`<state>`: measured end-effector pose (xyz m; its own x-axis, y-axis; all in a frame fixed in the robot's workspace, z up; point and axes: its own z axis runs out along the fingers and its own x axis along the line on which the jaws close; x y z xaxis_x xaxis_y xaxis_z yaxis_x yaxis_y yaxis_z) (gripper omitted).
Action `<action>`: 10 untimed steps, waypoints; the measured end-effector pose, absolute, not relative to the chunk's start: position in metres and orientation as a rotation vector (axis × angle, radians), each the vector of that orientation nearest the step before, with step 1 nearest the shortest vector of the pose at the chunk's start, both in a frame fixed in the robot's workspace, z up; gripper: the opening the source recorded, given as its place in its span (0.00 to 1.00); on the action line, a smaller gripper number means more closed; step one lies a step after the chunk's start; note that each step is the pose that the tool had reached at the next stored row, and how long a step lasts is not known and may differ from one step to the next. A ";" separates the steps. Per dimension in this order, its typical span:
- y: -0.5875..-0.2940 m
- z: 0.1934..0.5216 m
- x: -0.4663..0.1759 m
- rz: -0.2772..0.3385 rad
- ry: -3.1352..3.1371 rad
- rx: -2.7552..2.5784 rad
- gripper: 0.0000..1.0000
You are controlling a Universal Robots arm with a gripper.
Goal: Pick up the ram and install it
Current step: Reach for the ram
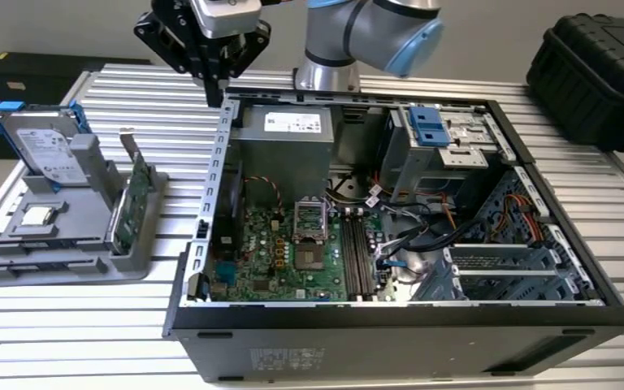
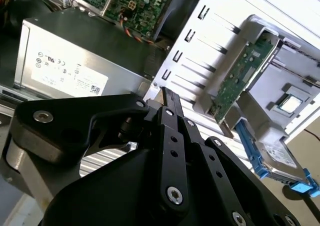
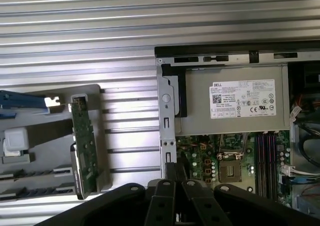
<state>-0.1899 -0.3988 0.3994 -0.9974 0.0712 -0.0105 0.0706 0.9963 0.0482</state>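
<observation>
Slatted tabletop [image 1: 74,325], open PC case [image 1: 399,313] | tool [image 1: 223,99] jaws together, empty, above case wall | ram [image 3: 35,191] apparently dark strip in grey holder [image 1: 127,260] groove, not certain | risk: a reach there could snag the upright green card [image 1: 139,203] beside it.

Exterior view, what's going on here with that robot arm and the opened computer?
The robot arm's gripper hangs shut and empty above the open computer case's far corner, on the exterior view's left. The motherboard lies exposed inside. Beside the case, a grey holder carries a hard drive and a green circuit card.
</observation>
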 end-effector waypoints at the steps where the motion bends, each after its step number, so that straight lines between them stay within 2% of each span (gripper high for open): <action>1: -0.399 0.399 -0.192 0.075 3.127 0.111 0.00; 10: -0.399 0.399 -0.206 0.075 3.127 0.111 0.00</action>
